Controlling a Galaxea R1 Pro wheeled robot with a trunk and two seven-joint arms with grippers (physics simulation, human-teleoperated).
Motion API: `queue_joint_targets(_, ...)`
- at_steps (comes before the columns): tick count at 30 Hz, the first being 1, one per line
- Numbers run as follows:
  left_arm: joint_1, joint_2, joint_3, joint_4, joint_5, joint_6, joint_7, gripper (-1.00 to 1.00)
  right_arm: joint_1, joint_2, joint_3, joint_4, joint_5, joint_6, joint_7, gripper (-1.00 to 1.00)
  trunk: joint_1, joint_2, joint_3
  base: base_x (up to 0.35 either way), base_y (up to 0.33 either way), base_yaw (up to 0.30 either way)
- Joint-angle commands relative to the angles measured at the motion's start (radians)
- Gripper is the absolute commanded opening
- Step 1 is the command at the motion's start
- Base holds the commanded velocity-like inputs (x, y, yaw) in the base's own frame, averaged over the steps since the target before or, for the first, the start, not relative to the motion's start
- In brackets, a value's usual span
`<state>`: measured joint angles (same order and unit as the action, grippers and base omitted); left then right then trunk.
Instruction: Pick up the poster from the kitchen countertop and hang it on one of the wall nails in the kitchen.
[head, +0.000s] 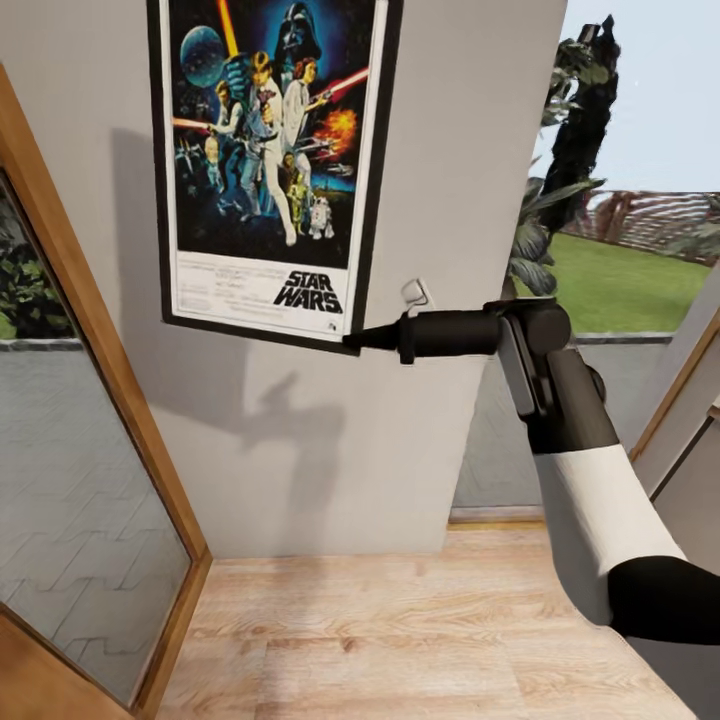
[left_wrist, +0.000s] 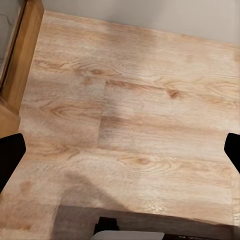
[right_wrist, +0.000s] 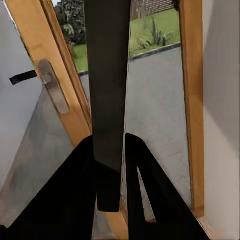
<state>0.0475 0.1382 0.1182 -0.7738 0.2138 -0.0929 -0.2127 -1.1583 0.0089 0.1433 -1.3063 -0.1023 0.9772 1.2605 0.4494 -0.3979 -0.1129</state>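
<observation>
The poster (head: 270, 150) is a tall Star Wars print with a black frame, a white border and dark blue artwork. It is held up in front of the pale grey wall (head: 300, 450), slightly tilted. My right gripper (head: 354, 340) is shut on its lower right corner. In the right wrist view the frame's black edge (right_wrist: 107, 90) runs up between the two dark fingers (right_wrist: 80, 190). A small pale piece (head: 415, 292) sticks up from that gripper. My left gripper (left_wrist: 120, 150) hangs open over the wooden floor (left_wrist: 130, 100), with nothing between its fingertips.
A wood-framed glass door (head: 90, 400) stands at the left of the wall. A window (head: 620, 270) onto a garden with plants is at the right. Light wooden floorboards (head: 400, 640) lie below. Another wooden door with a metal handle (right_wrist: 52, 87) shows past the poster's edge.
</observation>
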Motion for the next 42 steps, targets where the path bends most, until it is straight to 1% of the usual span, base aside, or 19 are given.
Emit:
queue_joint_targets(1, 0.0, 0.0, 0.002, -0.001, 0.008, 0.001, -0.006, 1.0, -0.014, 0.0, 0.001, 0.019, -0.006, 0.008, 0.015, -1.0, 0.001, -0.002, -0.002, 0.0, 0.0, 0.0)
queue_joint_targets(2, 0.0, 0.0, 0.001, -0.001, 0.005, 0.001, -0.006, 1.0, -0.032, -0.001, 0.005, 0.045, -0.002, 0.005, 0.038, -1.0, 0.001, -0.002, -0.002, 0.0, 0.0, 0.0)
queue_joint_targets(7, 0.0, 0.0, 0.001, -0.001, 0.005, 0.001, -0.006, 1.0, -0.037, -0.004, 0.021, 0.057, 0.001, -0.008, 0.045, -1.0, 0.001, -0.002, -0.002, 0.0, 0.0, 0.0)
queue_joint_targets(8, 0.0, 0.0, 0.001, -0.001, 0.005, 0.001, -0.006, 1.0, -0.038, -0.012, 0.026, 0.071, 0.002, -0.036, 0.046, -1.0, 0.001, -0.002, -0.002, 0.0, 0.0, 0.0)
queue_joint_targets(11, 0.0, 0.0, 0.001, -0.001, 0.005, 0.001, -0.006, 1.0, -0.038, -0.023, 0.049, 0.098, 0.006, -0.076, 0.046, -1.0, 0.001, -0.002, -0.002, 0.0, 0.0, 0.0)
queue_joint_targets(12, 0.0, 0.0, 0.001, -0.001, 0.004, 0.001, -0.006, 1.0, -0.038, -0.028, 0.057, 0.103, 0.013, -0.084, 0.046, -1.0, 0.001, -0.002, -0.002, 0.0, 0.0, 0.0)
queue_joint_targets(16, 0.0, 0.0, 0.001, -0.001, 0.004, 0.001, -0.005, 1.0, -0.038, -0.037, 0.068, 0.11, 0.026, -0.094, 0.046, -1.0, 0.001, -0.002, -0.002, 0.0, 0.0, 0.0)
queue_joint_targets(20, 0.0, 0.0, 0.001, -0.001, 0.004, 0.001, -0.006, 1.0, -0.038, -0.04, 0.07, 0.107, 0.03, -0.106, 0.046, -1.0, 0.001, -0.002, -0.002, 0.0, 0.0, 0.0)
queue_joint_targets(25, 0.0, 0.0, 0.001, -0.001, 0.004, 0.001, -0.006, 1.0, -0.038, -0.042, 0.071, 0.105, 0.031, -0.152, 0.05, -1.0, 0.001, -0.002, -0.002, 0.0, 0.0, 0.0)
queue_joint_targets(38, 0.0, 0.0, 0.001, -0.001, 0.005, 0.001, -0.006, 1.0, -0.038, -0.047, 0.07, 0.104, 0.03, -0.161, 0.052, -1.0, 0.001, -0.002, -0.002, 0.0, 0.0, 0.0)
queue_joint_targets(40, 0.0, 0.0, 0.001, -0.001, 0.004, 0.001, -0.006, 1.0, -0.038, -0.047, 0.07, 0.104, 0.029, -0.162, 0.058, -1.0, 0.001, -0.002, -0.002, 0.0, 0.0, 0.0)
queue_joint_targets(42, 0.0, 0.0, 0.001, -0.002, 0.004, 0.001, -0.006, 1.0, -0.039, -0.047, 0.069, 0.104, 0.027, -0.162, 0.081, -1.0, 0.001, -0.002, -0.002, 0.0, 0.0, 0.0)
